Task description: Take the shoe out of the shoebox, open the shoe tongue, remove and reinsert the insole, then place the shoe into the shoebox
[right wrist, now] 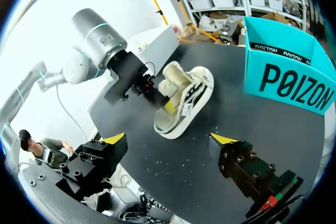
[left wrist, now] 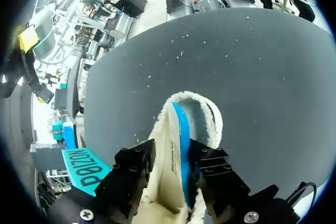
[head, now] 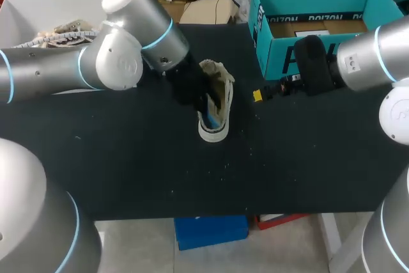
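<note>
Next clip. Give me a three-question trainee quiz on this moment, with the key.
1. True or false: the shoe is out of the teal box and on the table.
2. Fill in: the right gripper has its fingers ____, with nothing between them.
3. Which gripper is shut on the shoe? A) the left gripper B) the right gripper C) neither

Key: 1 true; 2 open; 3 C.
</note>
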Tool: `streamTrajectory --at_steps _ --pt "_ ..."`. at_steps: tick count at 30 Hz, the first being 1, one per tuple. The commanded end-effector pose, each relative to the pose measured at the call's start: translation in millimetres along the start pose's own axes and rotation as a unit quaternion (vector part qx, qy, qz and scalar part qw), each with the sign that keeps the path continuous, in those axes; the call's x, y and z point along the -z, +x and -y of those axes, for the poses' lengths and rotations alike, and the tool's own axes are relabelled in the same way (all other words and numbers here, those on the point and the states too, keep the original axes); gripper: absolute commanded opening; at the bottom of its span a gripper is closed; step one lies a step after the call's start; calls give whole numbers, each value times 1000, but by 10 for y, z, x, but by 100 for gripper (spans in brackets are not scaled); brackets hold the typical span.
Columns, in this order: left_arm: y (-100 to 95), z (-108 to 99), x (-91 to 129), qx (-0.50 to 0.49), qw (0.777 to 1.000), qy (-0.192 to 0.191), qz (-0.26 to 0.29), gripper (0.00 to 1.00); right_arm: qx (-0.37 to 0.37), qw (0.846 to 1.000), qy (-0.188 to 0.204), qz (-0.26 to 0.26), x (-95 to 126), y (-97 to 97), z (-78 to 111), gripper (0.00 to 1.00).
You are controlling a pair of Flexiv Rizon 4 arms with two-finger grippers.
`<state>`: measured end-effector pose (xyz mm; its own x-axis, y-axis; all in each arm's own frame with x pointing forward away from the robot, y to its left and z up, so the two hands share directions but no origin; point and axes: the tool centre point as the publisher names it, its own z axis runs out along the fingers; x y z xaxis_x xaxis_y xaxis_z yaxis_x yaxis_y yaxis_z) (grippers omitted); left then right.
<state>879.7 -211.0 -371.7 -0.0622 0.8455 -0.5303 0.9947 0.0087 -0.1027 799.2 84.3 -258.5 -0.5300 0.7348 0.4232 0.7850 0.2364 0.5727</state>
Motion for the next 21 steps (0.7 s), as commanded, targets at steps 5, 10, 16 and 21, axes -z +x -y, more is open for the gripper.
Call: streamTrajectory --at_steps 5,10,16,21 --pt "-15 51 451 -4 999 -21 40 47 0 1000 1 2 -9 10 -9 100" --pt "-35 -22 420 -15 995 -96 -23 19 0 1000 1 2 -9 10 -9 100" --pt "46 46 237 -52 984 -115 -122 0 0 1000 1 2 -9 10 -9 100" --pt "196 70 147 -45 977 -115 -171 0 0 1000 1 2 -9 10 -9 100"
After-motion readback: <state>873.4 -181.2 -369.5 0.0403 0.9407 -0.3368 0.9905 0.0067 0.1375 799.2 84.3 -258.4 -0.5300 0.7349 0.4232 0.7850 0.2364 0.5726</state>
